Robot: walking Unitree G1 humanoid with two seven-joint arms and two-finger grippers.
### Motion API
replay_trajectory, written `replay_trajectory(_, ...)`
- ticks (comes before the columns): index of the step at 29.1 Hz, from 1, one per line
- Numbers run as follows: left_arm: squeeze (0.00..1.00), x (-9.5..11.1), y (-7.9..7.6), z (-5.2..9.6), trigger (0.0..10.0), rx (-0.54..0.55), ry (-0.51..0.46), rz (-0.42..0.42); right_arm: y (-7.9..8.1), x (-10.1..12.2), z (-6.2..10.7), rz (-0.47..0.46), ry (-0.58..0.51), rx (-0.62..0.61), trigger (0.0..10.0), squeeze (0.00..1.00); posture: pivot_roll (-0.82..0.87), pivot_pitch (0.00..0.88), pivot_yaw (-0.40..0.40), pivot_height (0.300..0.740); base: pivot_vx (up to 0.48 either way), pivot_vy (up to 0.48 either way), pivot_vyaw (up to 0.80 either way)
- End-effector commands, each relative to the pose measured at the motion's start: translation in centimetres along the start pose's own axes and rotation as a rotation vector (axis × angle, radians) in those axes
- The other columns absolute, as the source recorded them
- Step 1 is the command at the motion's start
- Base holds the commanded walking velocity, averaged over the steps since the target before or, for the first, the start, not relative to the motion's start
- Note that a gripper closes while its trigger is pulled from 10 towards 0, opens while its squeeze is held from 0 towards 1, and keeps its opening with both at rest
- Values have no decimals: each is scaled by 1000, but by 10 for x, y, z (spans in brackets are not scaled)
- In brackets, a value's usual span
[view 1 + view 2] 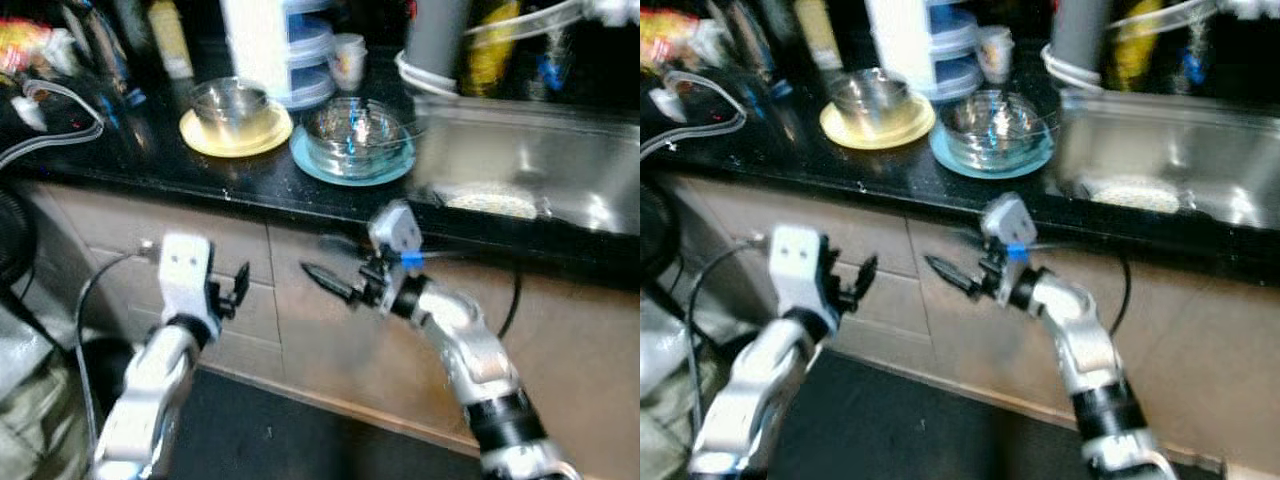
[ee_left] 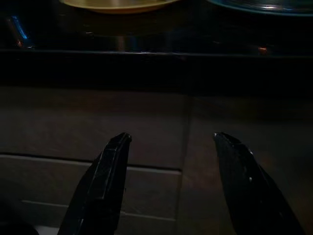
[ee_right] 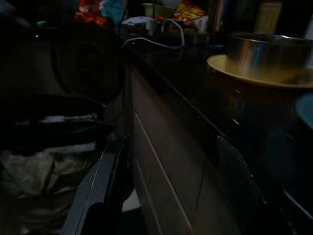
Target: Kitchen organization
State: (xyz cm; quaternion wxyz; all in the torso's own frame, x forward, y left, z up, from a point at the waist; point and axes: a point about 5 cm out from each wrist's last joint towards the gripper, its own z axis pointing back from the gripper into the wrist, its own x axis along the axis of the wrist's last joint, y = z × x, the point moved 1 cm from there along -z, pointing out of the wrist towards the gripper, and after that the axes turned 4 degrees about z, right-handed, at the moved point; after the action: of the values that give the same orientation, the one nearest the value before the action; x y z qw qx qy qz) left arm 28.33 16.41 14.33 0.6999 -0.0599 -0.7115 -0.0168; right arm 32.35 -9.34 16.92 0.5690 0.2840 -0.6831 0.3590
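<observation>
On the black countertop (image 1: 150,150) a steel bowl (image 1: 230,100) sits on a yellow plate (image 1: 262,140). Beside it a glass bowl (image 1: 352,132) rests on a teal plate (image 1: 330,165). Both arms are held below the counter edge, in front of the beige drawers (image 1: 250,250). My left gripper (image 1: 234,290) is open and empty, facing the drawer fronts (image 2: 146,127) under the yellow plate (image 2: 117,4). My right gripper (image 1: 338,282) points to the left along the cabinet, open and empty. Its wrist view shows the steel bowl (image 3: 269,51) and yellow plate (image 3: 254,73) above.
A steel sink (image 1: 540,165) with a pale dish (image 1: 490,200) lies at the right. Bottles, a cup (image 1: 348,60) and stacked containers (image 1: 285,45) line the back. A cable (image 1: 45,135) runs over the counter's left. A dark mat (image 1: 300,430) covers the floor.
</observation>
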Motion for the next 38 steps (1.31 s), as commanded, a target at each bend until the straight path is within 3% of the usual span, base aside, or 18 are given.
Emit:
replay_trajectory(1,0,-8,9,3,10000,23,37,-2,5,-3,-3,-10,17,6,10000,0,36,0,26,740,394,0,0)
replay_trajectory(8,0,-16,13,4,10000,26,59,-3,9,5,-7,-21,-22,35,10000,0,41,0,28,740,395,0,0)
replay_trajectory(12,0,-21,17,4,10000,27,69,-4,22,28,-9,-59,-138,164,10000,0,43,0,30,740,391,0,191)
replay_trajectory(16,0,-23,19,4,10000,29,72,-3,27,39,-10,-67,-177,197,10000,0,43,0,31,740,385,0,763)
replay_trajectory(18,0,-27,20,4,10000,21,77,6,34,58,-12,-79,-231,268,10000,0,44,0,30,740,345,0,763)
replay_trajectory(26,0,-31,20,3,10000,11,72,20,39,85,-17,-38,-262,309,10000,0,46,0,27,740,112,0,190)
replay_trajectory(27,0,-33,21,3,10000,14,72,17,39,92,-24,51,-219,271,10000,0,46,0,27,740,0,0,0)
replay_trajectory(31,0,-35,23,2,10000,22,72,11,37,97,-36,143,-124,177,10000,0,44,0,26,740,0,0,0)
replay_trajectory(36,0,-37,26,1,10000,39,67,3,47,100,-55,187,93,142,10000,0,50,0,17,740,0,0,0)
replay_trajectory(38,0,-38,26,1,10000,40,66,3,47,101,-55,187,100,142,10000,0,50,0,17,740,0,0,0)
